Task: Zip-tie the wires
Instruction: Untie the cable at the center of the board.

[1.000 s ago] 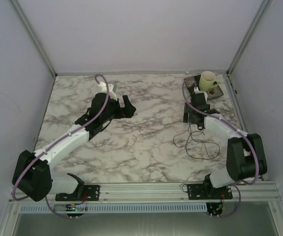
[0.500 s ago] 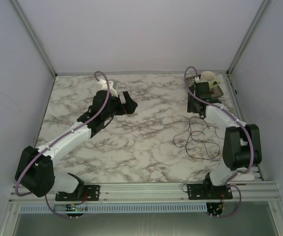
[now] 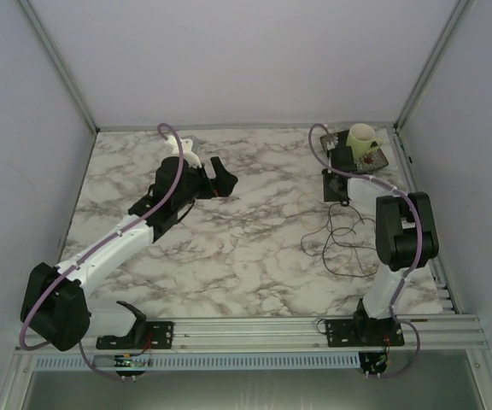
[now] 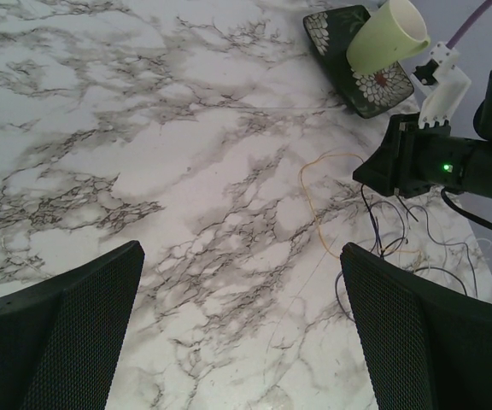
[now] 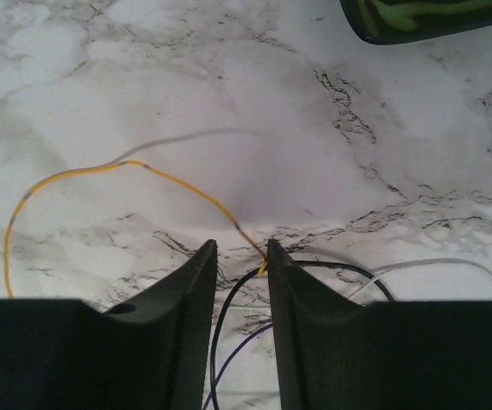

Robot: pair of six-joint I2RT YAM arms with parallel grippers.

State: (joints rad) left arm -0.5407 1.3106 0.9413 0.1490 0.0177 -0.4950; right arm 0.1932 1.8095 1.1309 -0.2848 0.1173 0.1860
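Right end effector (image 5: 239,248) had drawn toward the upper right, narrowly spread astride the wires (image 5: 190,191); left end effector (image 4: 239,256) gaped. Thin strands could slip through that gap.

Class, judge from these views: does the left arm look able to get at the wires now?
Probably yes. Bare marble lies between the open left gripper and the wires, though it is a long stretch and the right gripper hangs over their far end.
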